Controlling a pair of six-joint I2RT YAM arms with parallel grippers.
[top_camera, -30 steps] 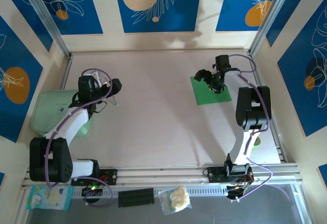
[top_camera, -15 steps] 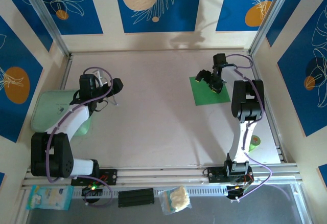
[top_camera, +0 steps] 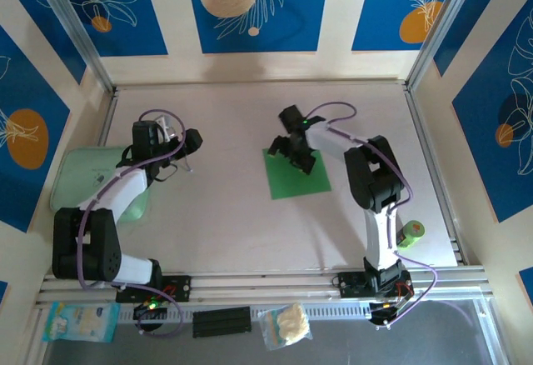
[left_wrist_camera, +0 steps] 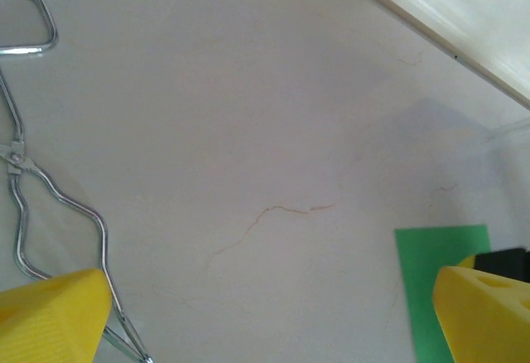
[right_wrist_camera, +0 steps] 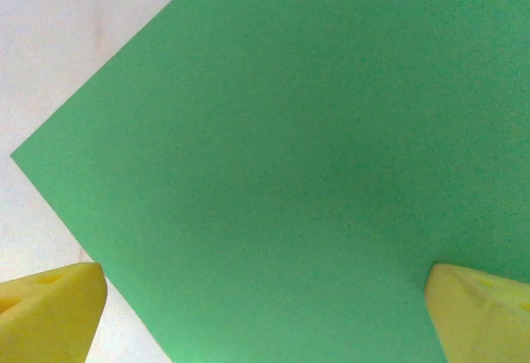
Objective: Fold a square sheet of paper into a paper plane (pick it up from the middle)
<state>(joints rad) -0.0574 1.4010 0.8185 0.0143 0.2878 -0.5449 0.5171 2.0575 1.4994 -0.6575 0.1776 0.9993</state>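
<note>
The square sheet of paper (top_camera: 300,180) lies flat on the table near its middle, bright green and plain. My right gripper (top_camera: 291,152) stands over the sheet's far edge, open. In the right wrist view the paper (right_wrist_camera: 290,156) lies close under the lens, with one yellow fingertip (right_wrist_camera: 50,309) at each lower corner and nothing between them. I cannot tell whether the tips touch the sheet. My left gripper (top_camera: 185,150) hovers open over bare table at the left. From its wrist the paper (left_wrist_camera: 426,284) shows at lower right. The paper plane is not yet folded.
A bent metal wire tool (left_wrist_camera: 25,181) lies by my left fingers. A pale mint pouch (top_camera: 83,183) sits at the table's left edge. A small green roll (top_camera: 414,232) stands at near right. Plastic bags (top_camera: 283,325) lie below the front rail.
My right arm has swung left from the far right towards the table's middle, and the green sheet has slid along under it. The left arm has barely moved.
</note>
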